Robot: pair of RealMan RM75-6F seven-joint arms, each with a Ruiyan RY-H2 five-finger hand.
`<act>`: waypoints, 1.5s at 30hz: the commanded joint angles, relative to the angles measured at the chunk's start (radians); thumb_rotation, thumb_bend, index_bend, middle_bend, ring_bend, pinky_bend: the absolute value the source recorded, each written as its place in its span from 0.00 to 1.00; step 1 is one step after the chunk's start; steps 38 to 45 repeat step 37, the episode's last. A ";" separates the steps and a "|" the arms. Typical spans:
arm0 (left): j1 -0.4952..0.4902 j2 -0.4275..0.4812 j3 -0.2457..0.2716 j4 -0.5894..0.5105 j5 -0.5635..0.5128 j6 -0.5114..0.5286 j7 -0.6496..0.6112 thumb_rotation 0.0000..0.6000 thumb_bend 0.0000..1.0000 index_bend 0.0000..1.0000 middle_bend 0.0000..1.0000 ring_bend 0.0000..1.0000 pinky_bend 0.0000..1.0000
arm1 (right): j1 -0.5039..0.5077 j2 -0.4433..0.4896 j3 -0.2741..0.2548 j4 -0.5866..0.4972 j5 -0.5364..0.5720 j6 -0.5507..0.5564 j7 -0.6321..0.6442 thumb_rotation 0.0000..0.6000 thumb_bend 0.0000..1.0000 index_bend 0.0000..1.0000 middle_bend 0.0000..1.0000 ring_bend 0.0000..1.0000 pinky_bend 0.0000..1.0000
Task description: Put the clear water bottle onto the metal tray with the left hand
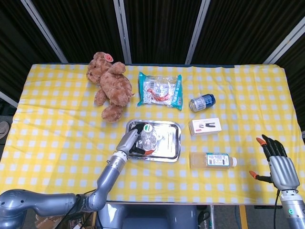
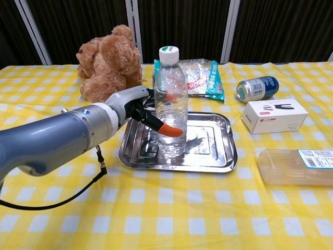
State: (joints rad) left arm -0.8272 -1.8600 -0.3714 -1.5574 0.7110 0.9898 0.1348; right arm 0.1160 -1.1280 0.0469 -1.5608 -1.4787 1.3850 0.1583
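Now | we see the clear water bottle upright on the metal tray | left robot hand loosely wraps it, grip uncertain | right robot hand far off, fingers spread, empty.

labels present, no text legible

I'm looking at a lab test setup: checkered tablecloth mid-frame, black curtains with metal struts along the top.
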 commanded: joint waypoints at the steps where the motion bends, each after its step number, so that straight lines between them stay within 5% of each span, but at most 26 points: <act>1: 0.014 0.023 0.007 -0.019 0.017 0.002 -0.007 1.00 0.16 0.08 0.00 0.00 0.00 | 0.000 0.001 -0.001 -0.003 0.003 -0.005 0.000 1.00 0.05 0.10 0.00 0.00 0.00; 9: 0.054 0.108 0.036 -0.114 0.062 0.029 0.008 1.00 0.10 0.00 0.00 0.00 0.00 | 0.001 0.001 0.001 -0.006 0.006 -0.006 -0.011 1.00 0.05 0.10 0.00 0.00 0.00; 15: 0.221 0.401 0.156 -0.448 0.173 0.211 0.089 1.00 0.17 0.06 0.03 0.00 0.00 | -0.003 0.004 0.000 -0.006 0.003 0.001 -0.009 1.00 0.05 0.10 0.00 0.00 0.00; 18: 0.356 0.587 0.263 -0.543 0.319 0.377 0.128 1.00 0.20 0.11 0.04 0.00 0.00 | -0.006 0.004 -0.005 -0.014 -0.009 0.011 -0.018 1.00 0.05 0.10 0.00 0.00 0.00; 25: 0.565 0.755 0.376 -0.351 0.498 0.554 -0.058 1.00 0.22 0.13 0.06 0.00 0.00 | -0.003 -0.007 -0.010 -0.022 -0.029 0.017 -0.068 1.00 0.05 0.10 0.00 0.00 0.00; 33: 0.637 0.669 0.348 -0.100 0.496 0.604 -0.128 1.00 0.22 0.15 0.07 0.00 0.00 | 0.006 -0.036 0.000 0.023 -0.025 0.017 -0.089 1.00 0.05 0.10 0.00 0.00 0.00; 45: 0.648 0.667 0.339 -0.088 0.508 0.595 -0.151 1.00 0.22 0.16 0.07 0.00 0.00 | 0.006 -0.043 0.004 0.025 -0.024 0.023 -0.091 1.00 0.05 0.10 0.00 0.00 0.00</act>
